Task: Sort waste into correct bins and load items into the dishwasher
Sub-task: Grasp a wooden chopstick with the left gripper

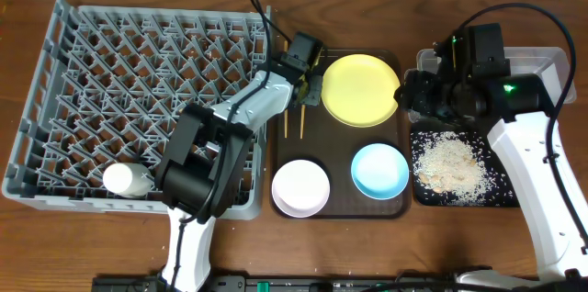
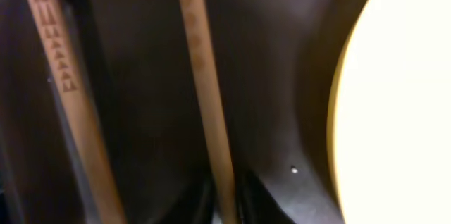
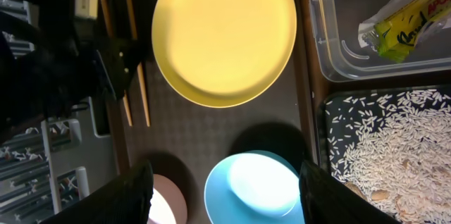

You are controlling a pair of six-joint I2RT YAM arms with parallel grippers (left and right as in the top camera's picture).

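The grey dish rack [image 1: 92, 81] is filling the nine o'clock side of the table, and the white cup [image 1: 129, 180] is lying on its side at the rack's seven o'clock corner. The left arm is coming up from six o'clock. Its elbow is folding over the rack's edge and its forearm is slanting toward one o'clock. The left gripper [image 1: 301, 61] is pointing down onto the middle of the two chopsticks [image 1: 287, 122]. These are lying side by side along the nine o'clock edge of the brown tray [image 1: 337, 140]. In the blurred wrist view one stick is running between two dark finger shapes, and I cannot tell whether the jaws are pinching it.

On the tray, the yellow plate [image 1: 360, 90] is sitting at twelve o'clock, the pink-white bowl [image 1: 300, 187] at seven and the blue bowl [image 1: 380, 169] at five.

The right arm is rising from five o'clock with its wrist bending toward nine. The right gripper [image 3: 225, 182] is hovering over the tray's three o'clock edge, its jaws spreading wide and carrying nothing. Beside it, rice scraps [image 1: 448, 165] are lying in the black tray [image 1: 418, 196]. At twelve o'clock from that tray, the green-and-yellow wrapper [image 3: 409, 16] is resting in the clear tub [image 3: 352, 41].
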